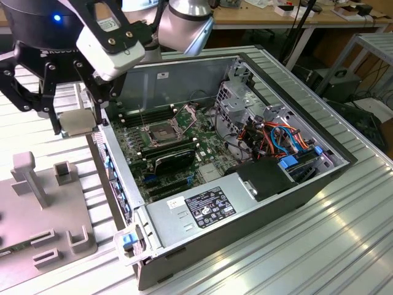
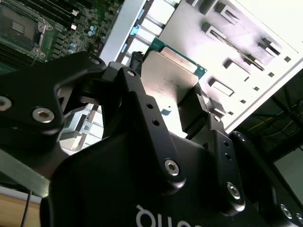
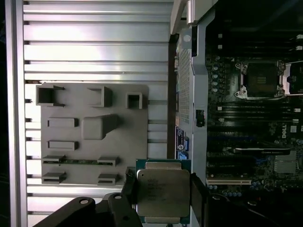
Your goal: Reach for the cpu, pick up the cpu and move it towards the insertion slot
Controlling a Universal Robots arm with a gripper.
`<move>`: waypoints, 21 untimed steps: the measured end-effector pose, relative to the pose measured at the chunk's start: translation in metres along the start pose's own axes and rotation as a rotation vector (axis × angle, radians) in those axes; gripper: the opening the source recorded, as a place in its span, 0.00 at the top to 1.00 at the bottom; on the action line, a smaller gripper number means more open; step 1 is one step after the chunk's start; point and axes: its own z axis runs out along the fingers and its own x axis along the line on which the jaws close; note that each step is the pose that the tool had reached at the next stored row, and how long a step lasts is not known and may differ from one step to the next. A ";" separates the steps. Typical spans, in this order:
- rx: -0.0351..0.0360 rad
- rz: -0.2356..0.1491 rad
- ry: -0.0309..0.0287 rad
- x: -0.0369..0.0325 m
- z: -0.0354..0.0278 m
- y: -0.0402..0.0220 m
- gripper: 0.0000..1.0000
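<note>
Between the gripper's (image 3: 163, 198) fingers (image 3: 129, 187) sits the cpu (image 3: 163, 191), pinched by its opposite edges. It hangs above the worktop (image 1: 344, 233), just outside the computer case's (image 1: 295, 196) wall. The insertion slot (image 1: 161, 133) lies apart, inside the case.

The exterior view is looking down at an angle on the open black computer case (image 1: 245, 184) lying on the ribbed aluminium table (image 1: 344, 246). My first wrist view is facing straight down from well above, sharing the grey fixture plate (image 3: 90, 132) (image 1: 37, 215). My second wrist view is peering close past my black end effector (image 2: 165, 101).
</note>
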 end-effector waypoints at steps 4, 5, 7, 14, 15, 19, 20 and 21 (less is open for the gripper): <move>0.0000 0.000 0.0003 -0.0110 -0.0001 -0.0001 0.45; 0.0000 0.000 0.0005 -0.0150 -0.0001 -0.0002 0.45; 0.0001 0.000 0.0008 -0.0206 -0.0002 -0.0003 0.45; 0.0001 0.000 0.0011 -0.0436 -0.0003 -0.0006 0.45; 0.0000 0.000 0.0011 -0.0479 -0.0003 -0.0006 0.45; 0.0000 0.000 0.0010 -0.0653 -0.0003 -0.0008 0.45; 0.0000 0.000 0.0011 -0.0678 -0.0004 -0.0009 0.45; 0.0000 0.000 0.0011 -0.0697 -0.0004 -0.0009 0.45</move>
